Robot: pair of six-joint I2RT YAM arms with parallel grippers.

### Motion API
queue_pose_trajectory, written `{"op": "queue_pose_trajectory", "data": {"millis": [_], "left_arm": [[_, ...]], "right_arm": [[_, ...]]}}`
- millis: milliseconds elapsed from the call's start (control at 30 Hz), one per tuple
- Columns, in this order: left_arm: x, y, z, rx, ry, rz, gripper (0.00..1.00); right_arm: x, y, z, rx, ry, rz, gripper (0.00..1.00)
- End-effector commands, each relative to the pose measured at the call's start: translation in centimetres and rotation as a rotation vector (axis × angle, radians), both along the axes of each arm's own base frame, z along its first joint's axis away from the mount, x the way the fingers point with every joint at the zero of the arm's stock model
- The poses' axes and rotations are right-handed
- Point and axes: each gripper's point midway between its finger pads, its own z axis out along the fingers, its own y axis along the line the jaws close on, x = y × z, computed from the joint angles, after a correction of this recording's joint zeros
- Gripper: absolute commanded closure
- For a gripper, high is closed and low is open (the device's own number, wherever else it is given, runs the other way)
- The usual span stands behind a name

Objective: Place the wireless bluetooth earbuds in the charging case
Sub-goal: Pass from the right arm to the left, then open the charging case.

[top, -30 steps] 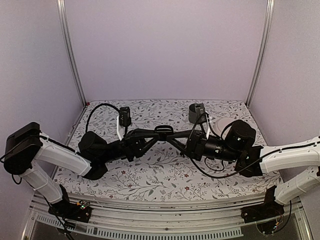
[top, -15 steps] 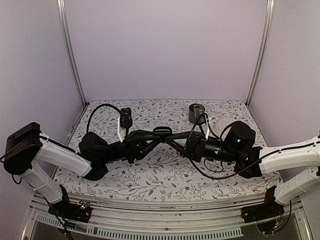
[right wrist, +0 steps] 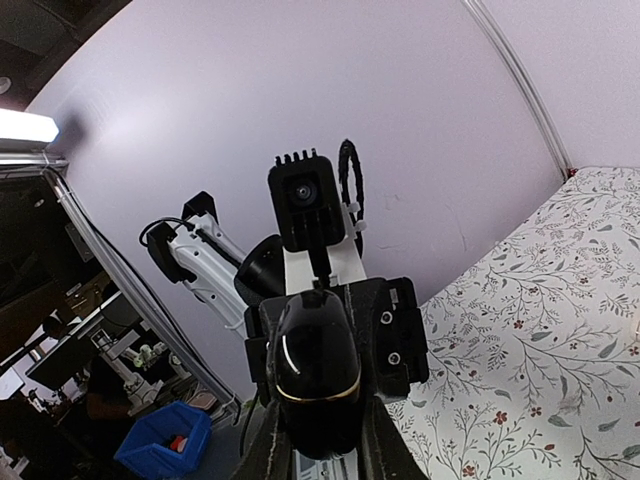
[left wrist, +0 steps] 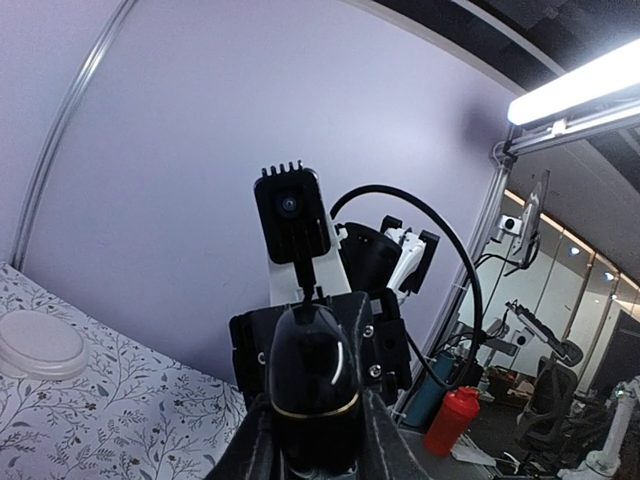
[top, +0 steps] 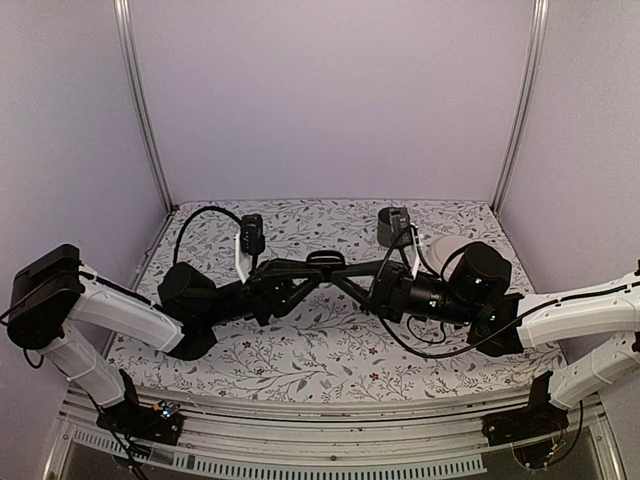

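A glossy black charging case (top: 326, 260) with a thin gold seam hangs in the air over the middle of the table, closed. My left gripper (top: 316, 270) and my right gripper (top: 338, 270) meet at it from opposite sides, and both are shut on it. In the left wrist view the case (left wrist: 313, 380) fills the gap between the left gripper's (left wrist: 313, 415) fingers. In the right wrist view the case (right wrist: 318, 370) sits the same way in the right gripper (right wrist: 320, 425). No earbuds show in any view.
A white round dish-like thing (top: 447, 246) lies on the floral tablecloth (top: 330, 350) at the back right, partly behind the right arm; it also shows in the left wrist view (left wrist: 38, 345). Purple walls close the cell at the back and sides.
Both arms have shifted very slightly. The two grippers still hold the black case between them at the same spot.
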Motion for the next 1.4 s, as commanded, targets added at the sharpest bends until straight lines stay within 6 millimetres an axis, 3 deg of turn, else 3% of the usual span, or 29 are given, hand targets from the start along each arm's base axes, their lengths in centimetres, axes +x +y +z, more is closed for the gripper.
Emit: {"op": "queue_pose_trajectory", "data": {"millis": [0,67,167,333,433,633,867,1233,1367], "left_arm": [[-1.2,-0.9,0.3,0.032,-0.076,-0.025,1.00],[-1.1,-0.9,-0.1,0.075,-0.106,-0.010,1.00],[-0.7,-0.9,-1.6,0.175,-0.158,0.019,1.00],[-0.7,0.0,-4.0,0.304,-0.229,0.006,1.00],[-1.2,0.5,-4.4,0.338,-0.256,-0.033,1.00],[-1.6,0.7,-4.6,0.391,-0.284,-0.082,1.00],[-2.4,0.8,-4.2,0.385,-0.283,-0.139,1.00],[-2.9,0.8,-3.2,0.346,-0.278,-0.175,1.00],[-3.4,0.8,-3.2,0.340,-0.281,-0.201,1.00]], "right_arm": [[0.3,-0.2,-1.4,-0.031,0.030,-0.027,0.81],[0.4,-0.6,-1.7,-0.046,0.037,-0.042,0.57],[0.5,-1.6,-2.2,-0.077,0.039,-0.078,0.41],[0.2,-3.0,-2.7,-0.140,0.020,-0.103,0.30],[-0.1,-3.0,-3.0,-0.183,-0.012,-0.089,0.24],[-1.4,-1.5,-3.3,-0.279,-0.105,-0.036,0.21],[-1.1,-0.4,-3.9,-0.331,-0.125,-0.045,0.24],[-0.8,-0.4,-4.7,-0.358,-0.121,-0.053,0.26],[0.6,-1.2,-4.6,-0.385,-0.100,-0.146,0.26]]}}
